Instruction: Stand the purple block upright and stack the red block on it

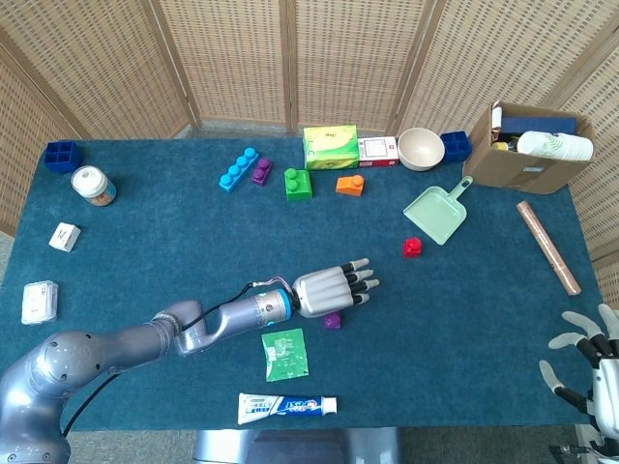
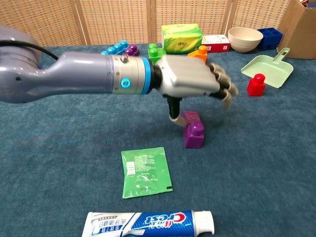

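The purple block [image 2: 193,130] stands on the blue table cloth with its stud pointing up; in the head view the purple block [image 1: 332,321] peeks out just below my left hand [image 1: 334,287]. My left hand [image 2: 195,84] hovers over it with the fingers stretched out to the right. Only the thumb reaches down beside the block's upper left edge, and nothing is gripped. The red block [image 1: 413,246] sits further right by the dustpan; the chest view shows the red block [image 2: 256,85] upright. My right hand [image 1: 588,348] is at the bottom right corner, fingers spread and empty.
A green packet [image 2: 145,171] and a toothpaste tube [image 2: 148,224] lie in front of the purple block. A mint dustpan [image 1: 437,213] lies beside the red block. Several coloured blocks [image 1: 298,183], a tissue box [image 1: 331,146], a bowl [image 1: 421,148] and a cardboard box [image 1: 527,145] line the back.
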